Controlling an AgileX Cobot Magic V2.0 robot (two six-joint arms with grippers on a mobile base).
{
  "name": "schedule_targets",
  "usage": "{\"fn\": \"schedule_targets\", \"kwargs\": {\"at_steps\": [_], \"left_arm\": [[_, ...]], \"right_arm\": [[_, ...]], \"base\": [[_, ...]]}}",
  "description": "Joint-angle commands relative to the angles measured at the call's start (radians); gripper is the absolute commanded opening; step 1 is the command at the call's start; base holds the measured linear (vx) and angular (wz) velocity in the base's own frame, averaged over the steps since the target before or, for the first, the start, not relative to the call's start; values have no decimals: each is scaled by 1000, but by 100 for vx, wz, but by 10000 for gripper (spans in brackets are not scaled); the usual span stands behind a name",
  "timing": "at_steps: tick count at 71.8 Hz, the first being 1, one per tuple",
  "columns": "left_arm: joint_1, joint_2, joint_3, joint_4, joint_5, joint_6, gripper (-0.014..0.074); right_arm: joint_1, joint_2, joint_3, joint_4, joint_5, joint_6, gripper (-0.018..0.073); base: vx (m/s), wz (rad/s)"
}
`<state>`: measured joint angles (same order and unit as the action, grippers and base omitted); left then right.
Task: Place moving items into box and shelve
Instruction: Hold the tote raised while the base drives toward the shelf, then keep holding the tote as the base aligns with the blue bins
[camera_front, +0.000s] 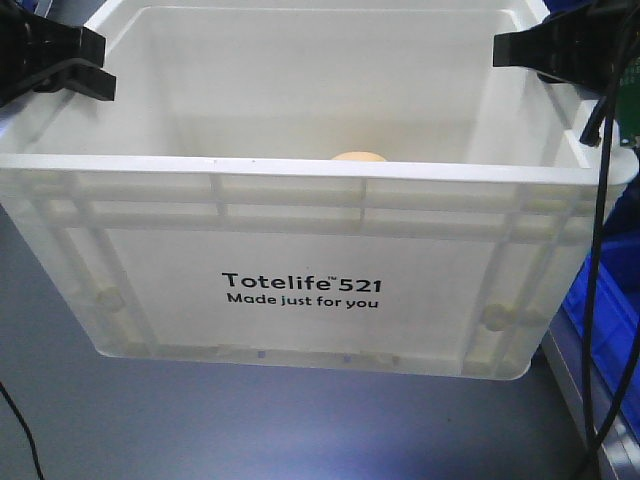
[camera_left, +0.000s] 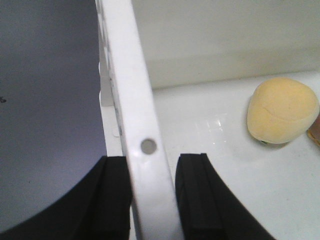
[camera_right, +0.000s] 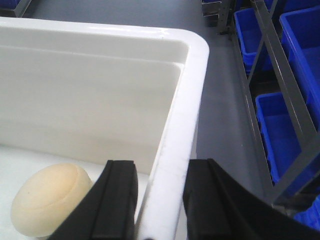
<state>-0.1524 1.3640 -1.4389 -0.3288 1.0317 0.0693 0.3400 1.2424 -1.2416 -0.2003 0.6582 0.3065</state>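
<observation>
Operator: Grip status?
Robot: My left gripper (camera_left: 152, 200) and right gripper (camera_right: 160, 200) each clamp a side rim of the box (camera_front: 300, 290); yellow fruit (camera_left: 282, 110) lies inside. Lift level — both sides together, slowly.

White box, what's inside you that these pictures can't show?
Front view: the white box hides all but the top of the pale lump.
Left wrist view: a brownish thing is cut off at the right edge.
Right wrist view: the right claw covers the pale lump's side.

a smooth grey floor (camera_right: 220, 90), with a metal rack (camera_right: 281, 75) of blue bins (camera_right: 280, 130) standing on it.
</observation>
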Motion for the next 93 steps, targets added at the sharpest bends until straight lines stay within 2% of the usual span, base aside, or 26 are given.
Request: {"fn": "schedule_targets", "kwargs": {"at_steps": [1,52,93], "left_arm": [[-12,-55,-45,-127,-93,28,0],[-12,-55,-45,-127,-93,28,0],[-12,-55,-45,-127,-92,28,1]], "right_arm": [[-2,-29,-43,-14,-143,18,-6],[-2,-29,-43,-14,-143,18,-6],[-2,-29,-43,-14,-143,18,-6]], "base": [[52,0],[51,-3],[45,15]]}}
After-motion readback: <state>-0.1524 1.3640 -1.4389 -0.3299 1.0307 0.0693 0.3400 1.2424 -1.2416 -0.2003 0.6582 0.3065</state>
